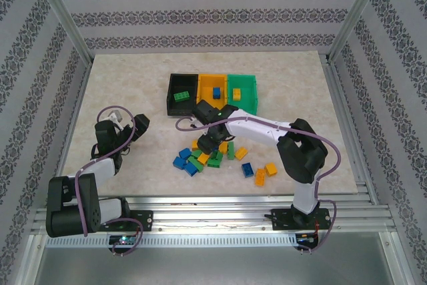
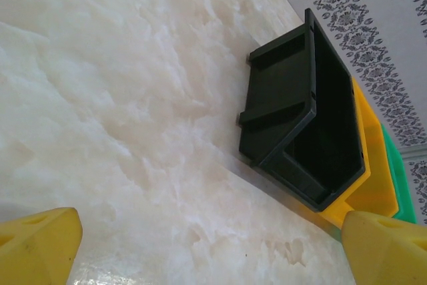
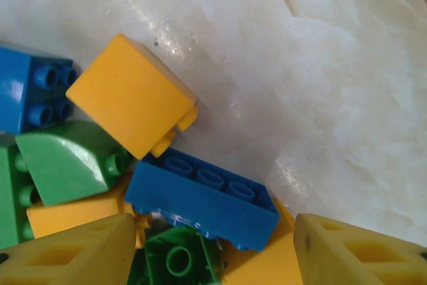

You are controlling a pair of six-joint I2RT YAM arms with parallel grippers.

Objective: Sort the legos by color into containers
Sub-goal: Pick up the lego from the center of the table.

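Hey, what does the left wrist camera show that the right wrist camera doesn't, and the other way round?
Left wrist: the black bin nearest, then the yellow-orange bin and the green bin in a row, patterned wall behind.
Right wrist: a close pile of legos, among them a yellow-orange brick, a long blue brick and a green sloped brick.
Both: pale marbled table, and open yellow fingers at the bottom, the left gripper over bare table, the right gripper over the pile.

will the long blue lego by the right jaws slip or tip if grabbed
Likely stiff and light: the blue lego looks like hard plastic. Its glossy sides may slip. It sits on a green lego, so it could rock.
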